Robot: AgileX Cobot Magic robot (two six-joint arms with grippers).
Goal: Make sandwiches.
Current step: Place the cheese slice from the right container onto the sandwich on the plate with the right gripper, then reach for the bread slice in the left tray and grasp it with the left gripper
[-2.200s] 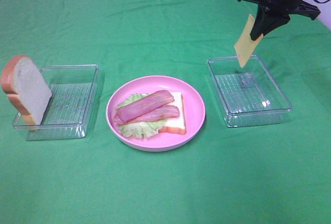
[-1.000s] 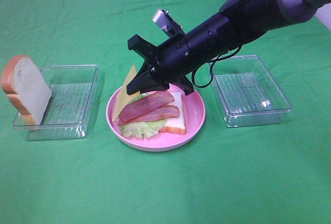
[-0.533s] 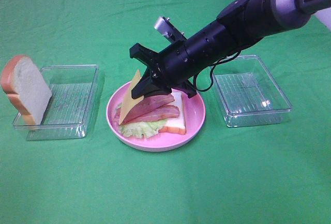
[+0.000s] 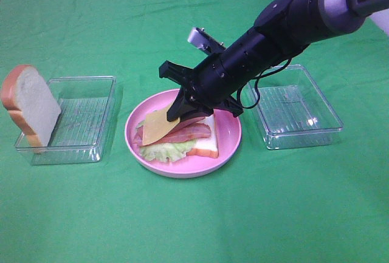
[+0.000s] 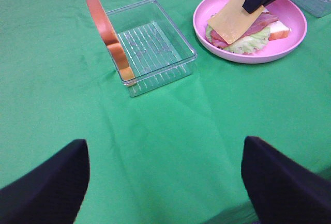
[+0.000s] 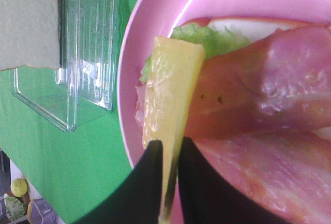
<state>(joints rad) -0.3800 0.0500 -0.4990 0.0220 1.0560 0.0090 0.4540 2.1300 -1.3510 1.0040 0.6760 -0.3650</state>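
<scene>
Placing the cheese layer. The right gripper reaches across the round pink plate with the thin yellow cheese square. Half a second earlier the yellow cheese square stands almost on edge beside the stack. Now it has tipped over and lies slanted across the reddish-pink bacon strips, with its low corner toward the side of the plate nearer the left tray and its high edge at the gripper.

In the right wrist view the two black fingertips sit close on either side of that edge, so the square is still pinched. Whether the pinch is slackening cannot be told.

Under the bacon lie the pale green lettuce leaf and the white bread slice with orange-brown crust.

The second bread slice stands propped at the outer end of the clear plastic tray, untouched. The left gripper hangs over the green cloth, well apart from the plate, with its fingers spread wide and nothing between them.

Judged from this, the cheese step is nearly done. Letting go of the square and capping the stack with the second slice remain.
</scene>
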